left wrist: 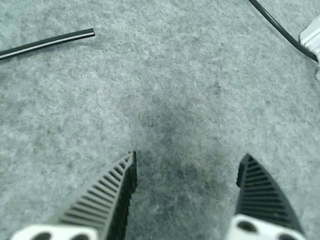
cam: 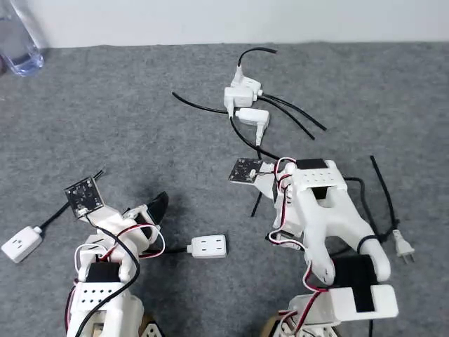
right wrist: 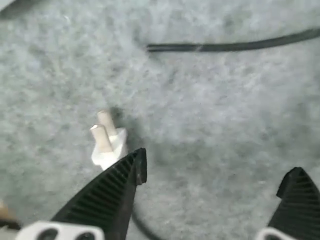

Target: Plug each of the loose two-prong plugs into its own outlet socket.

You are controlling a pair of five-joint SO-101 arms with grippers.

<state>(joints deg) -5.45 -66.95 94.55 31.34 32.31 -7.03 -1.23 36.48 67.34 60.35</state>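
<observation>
High view: two free white outlet blocks counted on the table, left socket (cam: 21, 243) at the table's left edge and middle socket (cam: 208, 246) between the arms. Far socket cluster (cam: 242, 95) already carries cables; I cannot separate its parts. One white plug (cam: 401, 246) lies just right of the right arm (cam: 330, 210), prongs toward the near edge.

Left wrist view: left hand (left wrist: 187, 170) released, fingers spread over bare carpet, nothing between them.

Right wrist view: right hand (right wrist: 220, 170) released. One white plug (right wrist: 107, 145) sits just beside one finger (right wrist: 107, 195), outside the gap, long axis running away from the hand, prongs leading. Judgement: the right arm is nearer and needs a sideways shift to straddle it.
</observation>
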